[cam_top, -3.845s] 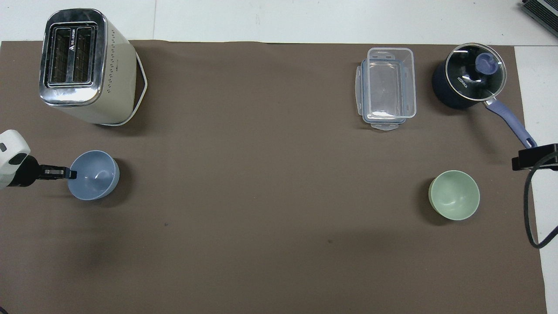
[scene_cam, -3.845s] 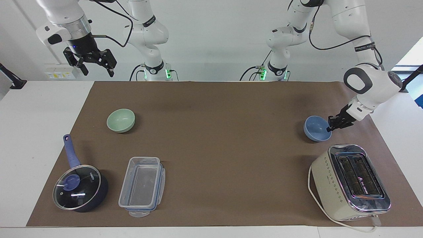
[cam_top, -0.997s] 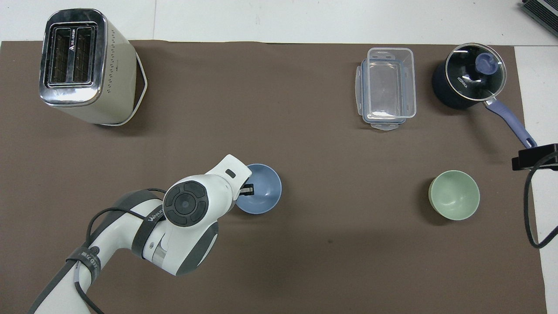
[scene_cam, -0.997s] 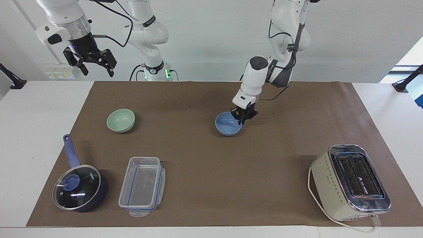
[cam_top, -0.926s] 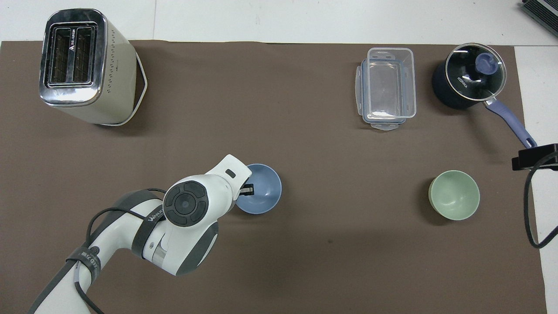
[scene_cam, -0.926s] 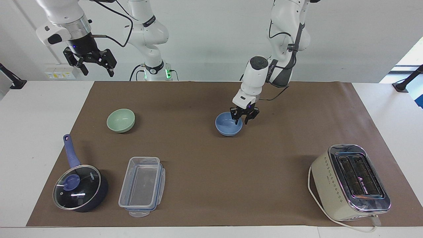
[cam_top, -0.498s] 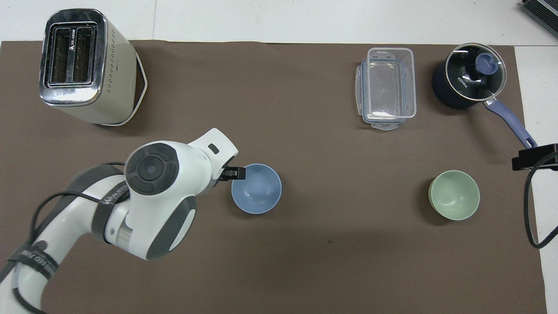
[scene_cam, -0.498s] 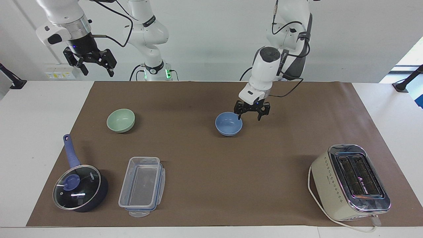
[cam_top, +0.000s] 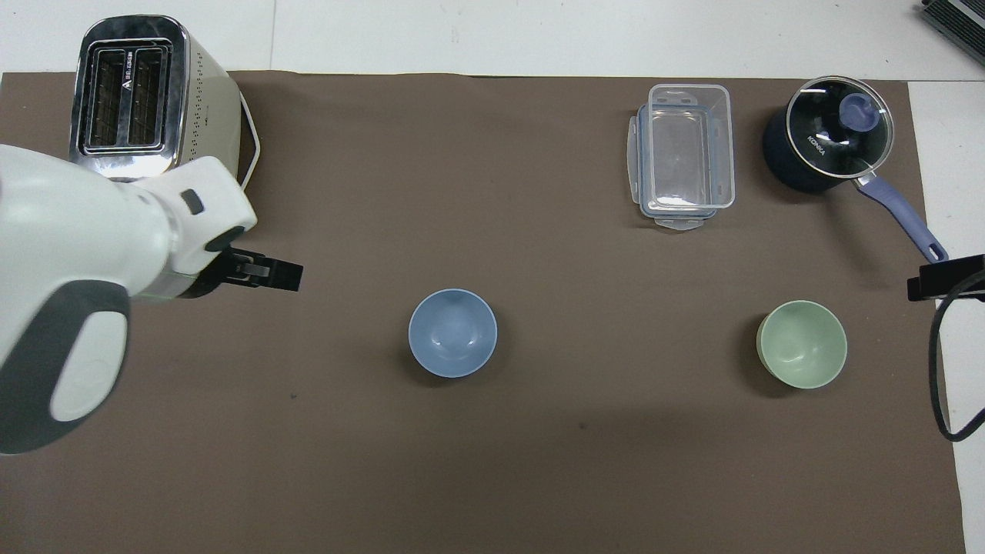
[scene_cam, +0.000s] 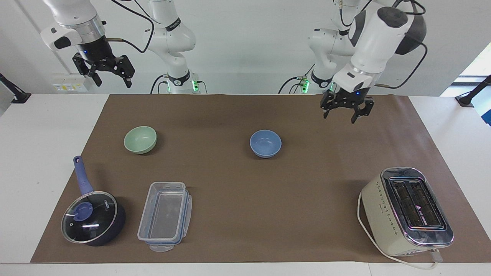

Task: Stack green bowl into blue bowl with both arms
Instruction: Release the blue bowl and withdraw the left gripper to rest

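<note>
The blue bowl (scene_cam: 265, 143) stands upright and free at the middle of the brown mat; it also shows in the overhead view (cam_top: 452, 332). The green bowl (scene_cam: 140, 139) stands toward the right arm's end of the table, seen from above too (cam_top: 802, 344). My left gripper (scene_cam: 344, 108) is open and empty, raised over the mat toward the left arm's end, apart from the blue bowl; it shows in the overhead view (cam_top: 269, 273). My right gripper (scene_cam: 109, 73) is open and empty, held high near its base, and only its edge (cam_top: 945, 278) shows from above.
A cream toaster (scene_cam: 407, 211) with its cord stands toward the left arm's end, farther from the robots. A clear plastic container (scene_cam: 165, 216) and a dark blue saucepan with a glass lid (scene_cam: 94, 217) stand farther from the robots than the green bowl.
My left gripper let go of the blue bowl at the mat's middle, then rose and drew back toward the left arm's end. The right gripper shifted only slightly.
</note>
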Robot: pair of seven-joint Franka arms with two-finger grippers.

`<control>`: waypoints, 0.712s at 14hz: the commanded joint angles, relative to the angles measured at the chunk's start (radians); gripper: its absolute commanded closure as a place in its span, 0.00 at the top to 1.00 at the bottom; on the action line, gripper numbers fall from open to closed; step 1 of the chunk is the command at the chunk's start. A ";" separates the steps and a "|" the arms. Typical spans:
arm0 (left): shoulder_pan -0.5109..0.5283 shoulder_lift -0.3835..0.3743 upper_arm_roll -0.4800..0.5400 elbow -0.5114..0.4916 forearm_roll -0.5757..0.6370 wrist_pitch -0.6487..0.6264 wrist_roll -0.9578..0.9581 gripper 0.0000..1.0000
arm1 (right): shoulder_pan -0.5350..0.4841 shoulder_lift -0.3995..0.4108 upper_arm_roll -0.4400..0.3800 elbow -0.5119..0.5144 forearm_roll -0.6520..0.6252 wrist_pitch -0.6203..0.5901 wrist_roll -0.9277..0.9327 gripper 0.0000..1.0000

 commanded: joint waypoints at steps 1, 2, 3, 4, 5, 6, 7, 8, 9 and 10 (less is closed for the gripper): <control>0.101 0.024 -0.010 0.132 0.025 -0.134 0.104 1.00 | -0.023 -0.002 -0.002 -0.055 0.008 0.053 -0.010 1.00; 0.128 0.030 -0.010 0.172 0.028 -0.165 0.135 1.00 | -0.029 0.000 -0.003 -0.081 0.008 0.090 -0.022 1.00; 0.146 0.033 -0.008 0.198 0.028 -0.200 0.150 1.00 | -0.029 0.003 -0.003 -0.101 0.008 0.117 -0.057 1.00; 0.152 0.039 -0.002 0.221 0.027 -0.228 0.152 1.00 | -0.031 0.009 -0.004 -0.117 0.010 0.131 -0.100 1.00; 0.158 0.044 -0.002 0.249 0.021 -0.245 0.154 1.00 | -0.032 0.020 -0.004 -0.137 0.010 0.151 -0.133 1.00; 0.174 0.062 -0.004 0.274 0.018 -0.266 0.154 1.00 | -0.047 0.025 -0.004 -0.166 0.008 0.185 -0.163 1.00; 0.178 0.079 -0.008 0.309 0.015 -0.301 0.154 1.00 | -0.064 0.031 -0.004 -0.205 0.008 0.225 -0.198 1.00; 0.178 0.087 -0.008 0.327 0.015 -0.324 0.154 1.00 | -0.074 0.034 -0.006 -0.239 0.008 0.254 -0.227 1.00; 0.177 0.084 -0.010 0.324 0.015 -0.328 0.152 1.00 | -0.095 0.038 -0.004 -0.273 0.008 0.275 -0.255 1.00; 0.177 0.079 -0.010 0.324 0.013 -0.331 0.150 1.00 | -0.113 0.051 -0.004 -0.307 0.008 0.315 -0.276 1.00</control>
